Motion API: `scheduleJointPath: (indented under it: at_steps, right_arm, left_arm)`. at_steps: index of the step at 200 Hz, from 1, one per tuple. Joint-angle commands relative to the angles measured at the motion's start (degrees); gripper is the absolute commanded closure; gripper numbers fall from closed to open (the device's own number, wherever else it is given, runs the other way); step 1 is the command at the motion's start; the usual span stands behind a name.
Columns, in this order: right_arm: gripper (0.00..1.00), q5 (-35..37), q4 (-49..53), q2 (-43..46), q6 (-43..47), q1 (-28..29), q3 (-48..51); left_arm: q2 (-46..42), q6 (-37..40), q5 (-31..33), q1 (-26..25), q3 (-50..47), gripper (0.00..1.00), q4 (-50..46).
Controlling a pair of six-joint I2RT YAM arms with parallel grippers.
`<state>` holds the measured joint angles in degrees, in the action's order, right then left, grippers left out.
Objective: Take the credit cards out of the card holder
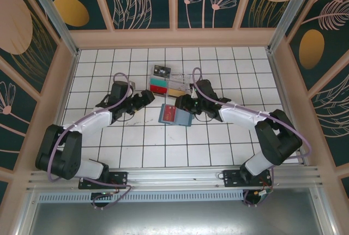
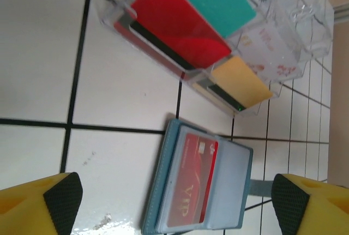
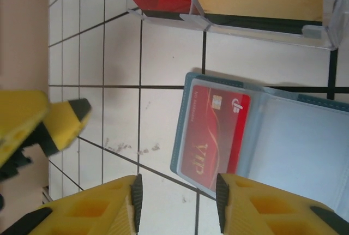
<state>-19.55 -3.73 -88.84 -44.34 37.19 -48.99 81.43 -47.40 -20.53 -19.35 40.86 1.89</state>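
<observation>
The teal-blue card holder (image 1: 182, 117) lies open on the white tiles at mid-table. A reddish credit card (image 1: 167, 114) printed "VIP" sits in its left pocket; the other pocket face looks pale and plain. My left gripper (image 1: 146, 97) hangs to the upper left of the holder, open wide. In its wrist view the holder (image 2: 232, 186) and the red card (image 2: 193, 183) lie between the spread fingertips (image 2: 62, 199). My right gripper (image 3: 179, 202) is open over the holder's (image 3: 294, 148) far edge, with bare tile in the gap. One fingertip (image 3: 221, 199) overlaps the red card's (image 3: 215, 131) end.
A clear plastic tray (image 1: 190, 86) just behind the holder carries red, teal and yellow cards; its divider wall (image 2: 196, 74) stands close to the left gripper's view. A small black card (image 1: 162, 70) lies further back. Wooden walls ring the tiled floor.
</observation>
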Motion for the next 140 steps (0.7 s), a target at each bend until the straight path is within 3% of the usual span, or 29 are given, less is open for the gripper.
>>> scheduleJointPath:
  at_steps: [1,35,83,140]
  right_arm:
    - [0.59,0.7,-1.2,-3.1,-3.5,0.4,-1.7]
    - [0.66,1.4,2.0,-8.6,-2.9,0.9,-6.0]
    - [0.72,2.6,6.0,-14.6,-3.4,1.4,-9.7]
    - [0.82,-0.1,4.0,-15.5,-4.2,1.3,-7.9]
  left_arm:
    - [1.2,-0.1,0.4,-1.1,1.2,0.11,0.8]
    - [1.5,-0.5,0.6,-2.0,0.8,0.17,1.3]
    - [3.4,-1.4,-0.7,-3.3,0.8,0.37,1.9]
    - [9.3,0.2,-1.9,-6.5,6.3,0.57,0.8]
